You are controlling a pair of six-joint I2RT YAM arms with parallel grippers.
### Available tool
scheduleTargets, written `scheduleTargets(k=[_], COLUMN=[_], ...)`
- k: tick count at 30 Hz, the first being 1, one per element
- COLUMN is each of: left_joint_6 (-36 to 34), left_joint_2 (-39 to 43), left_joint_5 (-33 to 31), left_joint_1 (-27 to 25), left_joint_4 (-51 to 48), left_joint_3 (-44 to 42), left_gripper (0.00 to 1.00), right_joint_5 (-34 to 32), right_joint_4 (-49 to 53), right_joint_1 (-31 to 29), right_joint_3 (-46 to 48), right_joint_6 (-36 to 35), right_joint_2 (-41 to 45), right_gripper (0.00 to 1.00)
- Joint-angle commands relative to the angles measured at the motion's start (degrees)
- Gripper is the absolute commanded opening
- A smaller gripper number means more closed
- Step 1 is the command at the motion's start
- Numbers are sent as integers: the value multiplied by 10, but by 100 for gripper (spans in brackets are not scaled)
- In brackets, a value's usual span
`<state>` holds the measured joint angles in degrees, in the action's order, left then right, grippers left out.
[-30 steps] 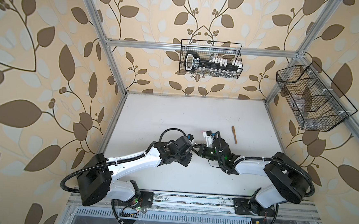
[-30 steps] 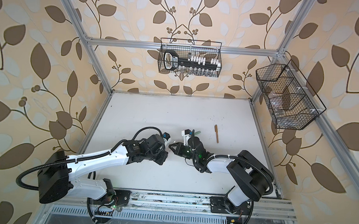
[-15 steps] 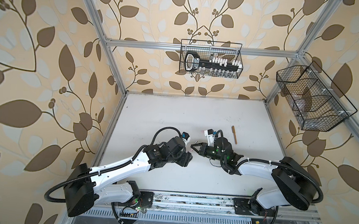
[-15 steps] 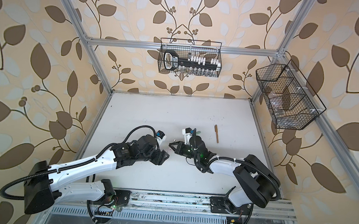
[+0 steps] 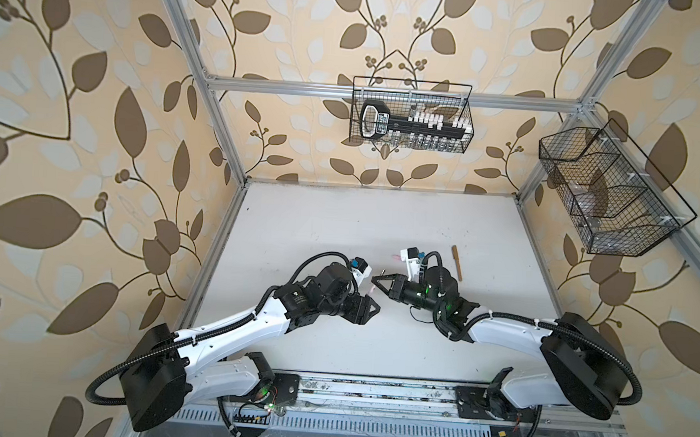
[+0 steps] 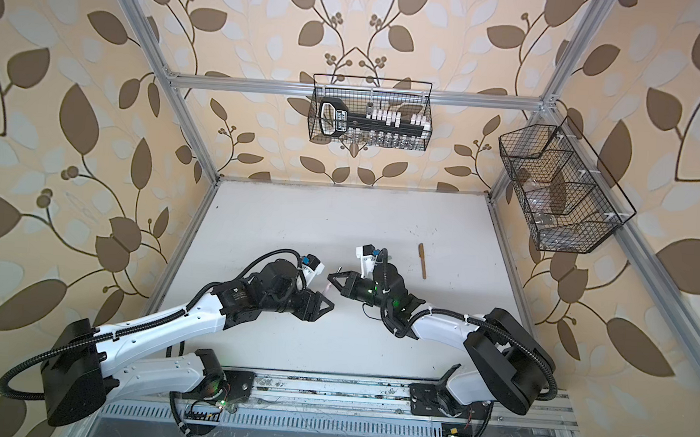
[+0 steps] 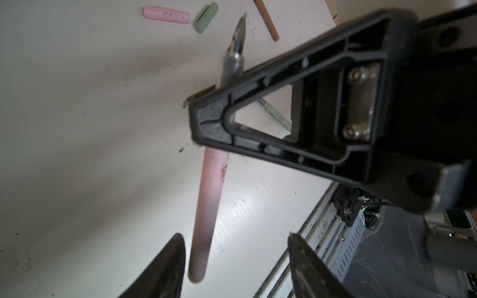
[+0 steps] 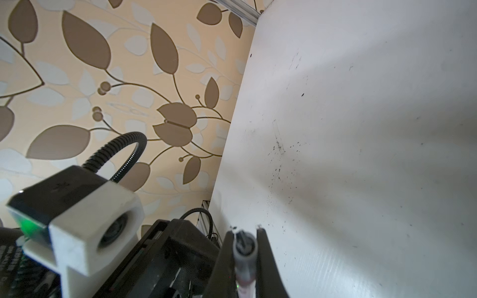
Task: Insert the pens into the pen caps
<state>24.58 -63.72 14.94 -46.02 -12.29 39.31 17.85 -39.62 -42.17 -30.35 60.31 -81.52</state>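
Observation:
My right gripper (image 8: 245, 243) is shut on the pale pink pen (image 7: 210, 206) at its grey section, with the dark nib (image 7: 238, 33) sticking out past the jaws. In the left wrist view one right finger (image 7: 284, 77) crosses the pen. My left gripper (image 7: 235, 260) is open just off the pen's blunt end, touching nothing. In both top views the grippers (image 5: 372, 308) (image 5: 378, 280) face each other at mid-table. A pink cap (image 7: 166, 15) and a green cap (image 7: 206, 17) lie on the table. A brown pen (image 5: 456, 262) lies beyond them and a green pen (image 7: 275, 116) nearer the front rail.
The white table (image 5: 339, 227) is speckled with dark ink specks. A wire basket (image 5: 410, 119) hangs on the back wall and another basket (image 5: 608, 193) on the right wall. The metal front rail (image 5: 371, 389) runs beneath both arm bases.
My left gripper has opened, let go of the pink pen and risen slightly. The right gripper keeps the pen and has risen slightly.

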Motion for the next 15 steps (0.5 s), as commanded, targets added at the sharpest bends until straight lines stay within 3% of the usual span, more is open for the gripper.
scheduleTargets(k=[1,8,15], left_joint_6=[0,-2,-3], left_joint_2=[4,-2,-11], left_joint_5=[28,24,19], left_joint_1=[5,6,8], left_joint_4=[21,20,17], left_joint_3=[11,12,13], left_gripper=[59,48,47], right_joint_5=[8,9,12], right_joint_4=[-34,-35,-36], right_joint_1=[-5,-8,-8], right_joint_3=[-20,-24,-24], right_joint_6=[16,16,18], right_joint_2=[-10,-12,-7], right_gripper=[0,0,0])
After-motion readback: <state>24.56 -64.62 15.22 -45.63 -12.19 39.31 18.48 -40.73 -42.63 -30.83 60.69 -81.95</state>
